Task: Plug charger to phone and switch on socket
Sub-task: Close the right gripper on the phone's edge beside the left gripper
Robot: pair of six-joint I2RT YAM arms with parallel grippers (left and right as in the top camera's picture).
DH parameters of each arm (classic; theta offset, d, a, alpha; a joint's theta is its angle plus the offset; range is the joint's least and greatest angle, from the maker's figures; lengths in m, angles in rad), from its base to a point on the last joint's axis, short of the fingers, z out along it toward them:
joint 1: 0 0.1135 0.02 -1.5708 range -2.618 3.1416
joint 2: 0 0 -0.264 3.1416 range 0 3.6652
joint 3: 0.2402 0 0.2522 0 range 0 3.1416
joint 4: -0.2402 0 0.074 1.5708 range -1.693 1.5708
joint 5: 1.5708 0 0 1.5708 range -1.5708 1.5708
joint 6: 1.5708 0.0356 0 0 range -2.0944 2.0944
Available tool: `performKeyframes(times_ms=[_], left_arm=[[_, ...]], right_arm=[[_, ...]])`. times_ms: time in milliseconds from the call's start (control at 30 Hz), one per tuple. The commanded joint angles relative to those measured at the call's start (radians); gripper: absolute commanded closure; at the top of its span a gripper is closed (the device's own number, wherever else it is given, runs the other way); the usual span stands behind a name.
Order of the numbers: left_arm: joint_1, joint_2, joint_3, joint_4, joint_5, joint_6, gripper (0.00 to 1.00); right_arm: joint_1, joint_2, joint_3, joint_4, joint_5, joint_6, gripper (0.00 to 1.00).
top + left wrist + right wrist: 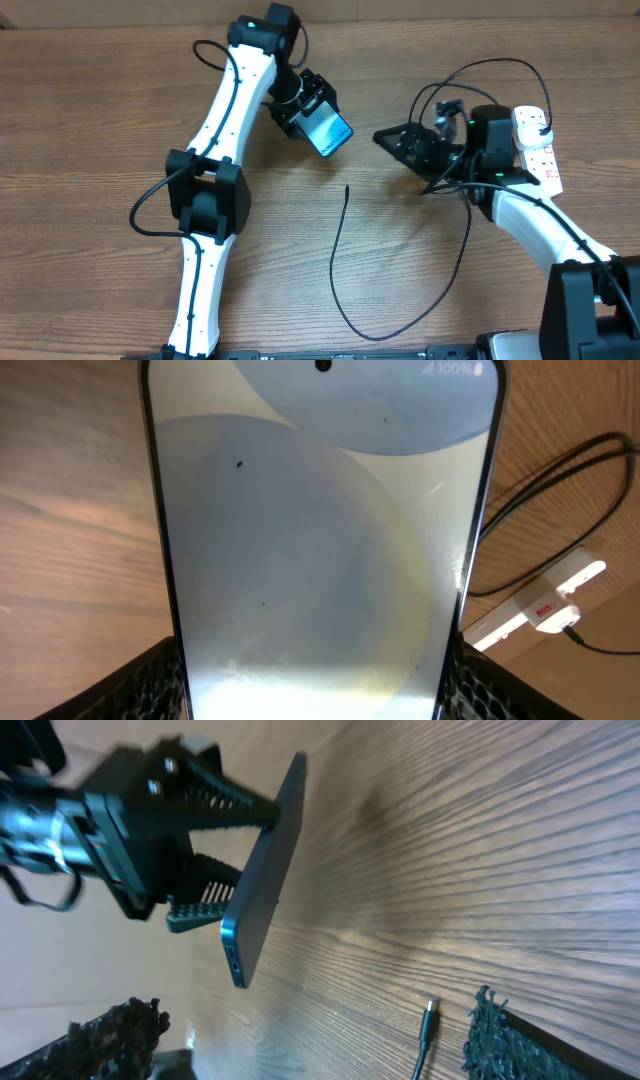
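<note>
The left gripper (312,112) is clamped on the phone (328,133), tilted above the desk (90,120). The charger (335,260) lies loose on the desk, its tip (347,189) just below the gap to the right gripper (395,140), which is spread wide and holds nothing; the socket (538,150) sits far right. The left wrist and overhead views show the lit screen, and the right wrist view shows the phone edge-on.

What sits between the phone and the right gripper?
Nothing: in the overhead view, only bare table separates the phone from the right gripper. The charger's connector tip lies beside that stretch, not in it.
</note>
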Motion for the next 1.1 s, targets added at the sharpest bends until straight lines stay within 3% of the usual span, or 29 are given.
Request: performKeyframes(times_ms=[0, 567, 867, 1067], left_arm=[[-0.025, -0.001, 0.032, 0.001, 0.01, -0.128, 0.96], [-0.138, -0.001, 0.032, 0.006, -0.053, -0.412, 0.96], [-0.19, -0.001, 0.032, 0.034, -0.051, -0.44, 0.96], [-0.198, -0.001, 0.032, 0.034, -0.047, -0.46, 0.96]], right_arm=[[0.037, 0.0, 0.021, 0.006, 0.083, -0.014, 0.0], [0.051, 0.0, 0.019, -0.034, 0.154, -0.014, 0.0], [0.051, 0.0, 0.019, -0.037, 0.154, -0.01, 0.01], [0.051, 0.0, 0.019, -0.042, 0.155, -0.011, 0.1]])
